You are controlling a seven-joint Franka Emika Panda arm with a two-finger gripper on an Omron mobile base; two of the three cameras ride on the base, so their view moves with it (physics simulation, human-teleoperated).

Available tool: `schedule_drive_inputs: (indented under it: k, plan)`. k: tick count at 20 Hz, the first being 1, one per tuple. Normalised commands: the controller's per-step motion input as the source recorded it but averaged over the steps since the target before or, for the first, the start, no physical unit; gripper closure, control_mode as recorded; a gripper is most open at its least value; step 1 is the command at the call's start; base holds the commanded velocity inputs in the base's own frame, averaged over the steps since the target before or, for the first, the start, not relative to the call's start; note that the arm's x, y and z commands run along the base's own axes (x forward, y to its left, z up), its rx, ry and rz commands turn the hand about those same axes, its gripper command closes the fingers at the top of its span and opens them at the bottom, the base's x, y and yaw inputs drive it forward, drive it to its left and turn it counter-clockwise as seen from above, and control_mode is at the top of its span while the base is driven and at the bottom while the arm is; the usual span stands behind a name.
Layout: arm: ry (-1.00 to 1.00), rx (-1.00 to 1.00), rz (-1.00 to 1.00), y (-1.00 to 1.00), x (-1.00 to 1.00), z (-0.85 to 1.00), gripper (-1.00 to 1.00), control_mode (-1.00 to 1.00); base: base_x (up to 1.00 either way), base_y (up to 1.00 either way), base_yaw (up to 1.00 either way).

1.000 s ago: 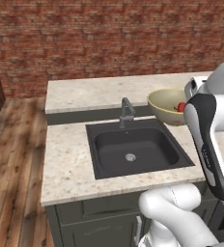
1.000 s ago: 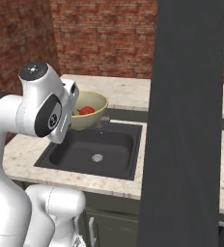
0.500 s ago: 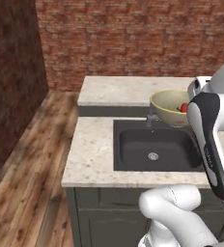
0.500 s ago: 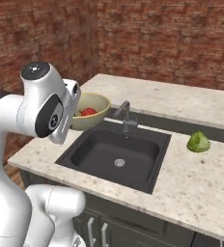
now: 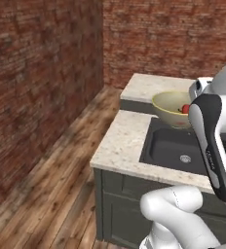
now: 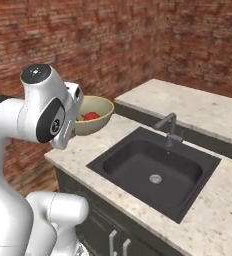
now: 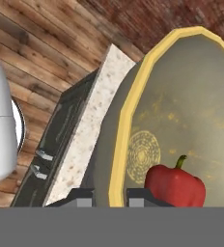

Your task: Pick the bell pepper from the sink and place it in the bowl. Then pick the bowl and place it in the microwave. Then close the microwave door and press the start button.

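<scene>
The small shiny red bell pepper [image 7: 174, 185] lies inside the round olive-tan bowl with its yellowish-green inside [image 7: 191, 111], near the wall on the gripper's side, so the first step of the task looks done. The bowl is lifted clear of the speckled stone counter [image 5: 122, 141] and hangs in the air above its left end, beside the dark rectangular sink [image 6: 155, 170]. The two-finger gripper [image 7: 109, 195] is clamped on the bowl's yellow rim, one dark fingertip outside the wall and one inside, as the hand view shows; in the right base view the bowl [image 6: 95, 117] juts out from behind the white arm's wrist.

Compared with a second ago, both base views have swung: the sink and grey angular faucet [image 6: 169, 127] have slid to the right, and a brick side wall [image 5: 42, 87] and plank floor [image 5: 56, 185] now take the left. That is the base turning, not the things moving. The bowl sits in the same place against the arm and the pepper has not rolled out. I judge the robot is carrying the loaded bowl toward the microwave; the grip on a thin rim could let the bowl tilt.
</scene>
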Motion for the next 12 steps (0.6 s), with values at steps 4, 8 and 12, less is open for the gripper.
schedule_drive_inputs:
  k: [4, 8, 12]
  plan:
    - [0.00, 0.00, 0.00, 0.00, 0.00, 0.00, 1.00, 1.00, 0.00, 0.41, 0.60]
    - [0.00, 0.00, 0.00, 0.00, 0.00, 0.00, 1.00, 1.00, 0.00, 0.47, 0.60]
    - [0.00, 0.00, 0.00, 0.00, 0.00, 0.00, 1.00, 1.00, 0.00, 0.40, 0.58]
